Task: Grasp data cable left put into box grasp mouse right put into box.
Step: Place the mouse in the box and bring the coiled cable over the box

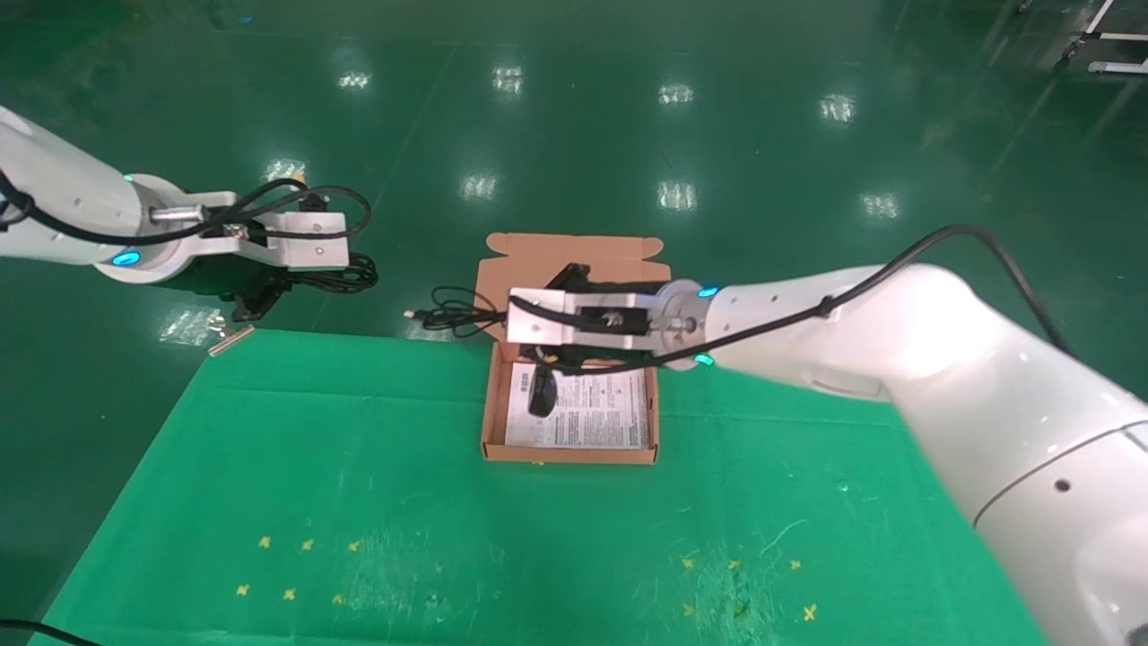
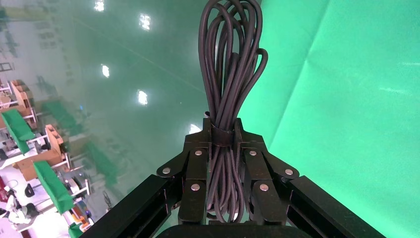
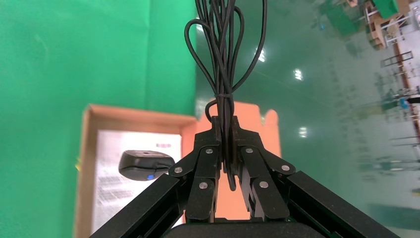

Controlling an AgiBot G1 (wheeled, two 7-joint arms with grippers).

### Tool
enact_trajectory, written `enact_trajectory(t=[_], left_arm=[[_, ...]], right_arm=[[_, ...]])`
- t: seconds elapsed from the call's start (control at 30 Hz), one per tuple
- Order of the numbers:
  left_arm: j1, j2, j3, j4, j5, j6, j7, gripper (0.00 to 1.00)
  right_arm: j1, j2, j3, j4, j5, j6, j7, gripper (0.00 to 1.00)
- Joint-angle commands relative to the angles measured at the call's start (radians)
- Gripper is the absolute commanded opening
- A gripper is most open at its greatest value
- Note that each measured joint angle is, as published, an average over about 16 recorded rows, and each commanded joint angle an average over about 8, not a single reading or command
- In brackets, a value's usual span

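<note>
1. Spreading across the near part of the head view is a green cloth (image 1: 359,467) on the table, with small yellow cross marks near its front edge; beyond its far edge lies a glossy green floor (image 1: 574,108).
2. The right arm (image 1: 942,359) reaches in from the right, across the far end of the box.
3. The left arm (image 1: 72,215) stretches out at the far left, off the cloth and above the floor.
4. The box (image 1: 490,422) sits open at the middle of the cloth's far edge, its flap lid (image 1: 574,256) standing up at the back and a white printed sheet (image 1: 592,417) lying flat on its bottom.
5. The right gripper (image 3: 225,130) hangs over the far-left part of the box with its jaws pinched tight on the mouse's cord (image 3: 224,54), whose bundled loops stick out past the fingertips and over the box's left wall.
6. The left gripper (image 2: 224,130) is clenched around the data cable (image 2: 229,54), gripping the oval coil at its tied waist; the coil is held in the air beyond the table's far-left corner, well apart from the box.
7. The mouse (image 1: 542,388) hangs by its cord above the box's far-left part, over the printed sheet, right under the right gripper; the right wrist view shows its blue spot (image 3: 150,176).
</note>
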Motion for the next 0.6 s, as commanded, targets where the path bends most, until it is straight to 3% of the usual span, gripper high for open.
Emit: enact_trajectory(t=[0.03,0.37,0.6], left_arm=[[0.002,-0.002,0.0,-0.008,0.002,0.003,-0.005,0.0],[0.004,-0.004,0.0,-0.016,0.004,0.006,-0.01,0.0],[0.004,-0.004,0.0,-0.017,0.004,0.006,-0.011,0.0]], right_arm=[[-0.009,-0.002,-0.023,0.011,0.018,0.012,0.008,0.0],[-0.056,-0.003,-0.142,-0.054,0.138,0.126,0.148,0.0],[-0.056,-0.001,-0.221,-0.123,0.173,0.165,0.207,0.0]])
